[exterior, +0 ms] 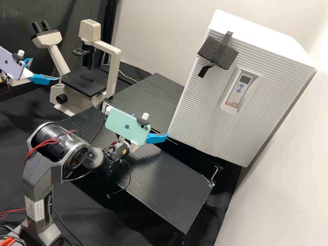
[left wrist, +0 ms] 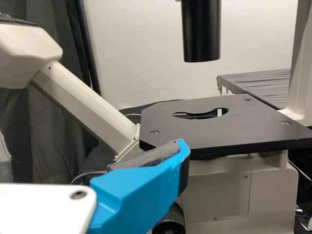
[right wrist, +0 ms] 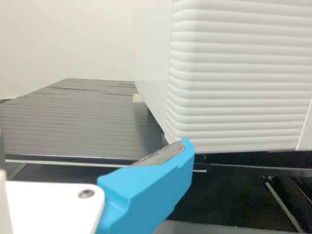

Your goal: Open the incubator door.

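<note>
- Just beyond the right end effector (exterior: 151,126), which is sitting spread, the incubator door (exterior: 188,114) is looming!
- Poor edge purchase could be sending it skidding off.

The black bench (exterior: 160,184) has a grooved near section and a grooved rear section (exterior: 153,87). The white incubator (exterior: 184,112) stands on the rear section, its ribbed front near that section's front edge. Beyond the bench's left end, a cream microscope (exterior: 82,82) stands amid black cloth (exterior: 20,116).
</note>
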Robot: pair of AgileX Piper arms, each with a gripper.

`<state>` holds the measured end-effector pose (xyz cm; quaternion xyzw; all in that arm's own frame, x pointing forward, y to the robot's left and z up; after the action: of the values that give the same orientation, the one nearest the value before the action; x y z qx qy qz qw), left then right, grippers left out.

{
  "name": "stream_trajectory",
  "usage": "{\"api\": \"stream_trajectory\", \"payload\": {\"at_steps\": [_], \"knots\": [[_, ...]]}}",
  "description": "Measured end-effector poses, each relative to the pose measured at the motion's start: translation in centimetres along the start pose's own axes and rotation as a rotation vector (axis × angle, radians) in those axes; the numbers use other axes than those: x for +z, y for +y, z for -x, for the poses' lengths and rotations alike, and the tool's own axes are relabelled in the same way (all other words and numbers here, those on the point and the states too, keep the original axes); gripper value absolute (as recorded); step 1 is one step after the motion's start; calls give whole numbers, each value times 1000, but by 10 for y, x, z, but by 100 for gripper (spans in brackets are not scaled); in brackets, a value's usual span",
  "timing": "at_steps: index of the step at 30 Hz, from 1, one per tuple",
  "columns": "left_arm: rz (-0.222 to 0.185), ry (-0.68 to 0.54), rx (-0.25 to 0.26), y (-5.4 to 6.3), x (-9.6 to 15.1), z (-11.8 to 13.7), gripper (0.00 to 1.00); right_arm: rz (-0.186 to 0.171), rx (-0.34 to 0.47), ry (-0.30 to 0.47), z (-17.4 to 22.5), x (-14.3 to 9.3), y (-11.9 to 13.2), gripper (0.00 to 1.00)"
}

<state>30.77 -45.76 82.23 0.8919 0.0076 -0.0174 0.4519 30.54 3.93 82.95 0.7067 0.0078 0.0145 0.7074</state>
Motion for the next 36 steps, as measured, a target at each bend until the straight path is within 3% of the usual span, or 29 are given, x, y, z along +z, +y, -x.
{"api": "stream_trajectory", "payload": {"at_steps": [12, 20, 27, 36], "knots": [[0, 0, 0, 0, 0, 0, 100, 5, 9, 4, 2, 0, 4, 100], [0, 0, 0, 0, 0, 0, 100, -41, 152, 47, 17, -10, 48, 100], [0, 0, 0, 0, 0, 0, 100, -36, 249, 123, 6, -35, 82, 100], [0, 0, 0, 0, 0, 0, 100, -80, 348, 66, -11, -51, 120, 100]]}}
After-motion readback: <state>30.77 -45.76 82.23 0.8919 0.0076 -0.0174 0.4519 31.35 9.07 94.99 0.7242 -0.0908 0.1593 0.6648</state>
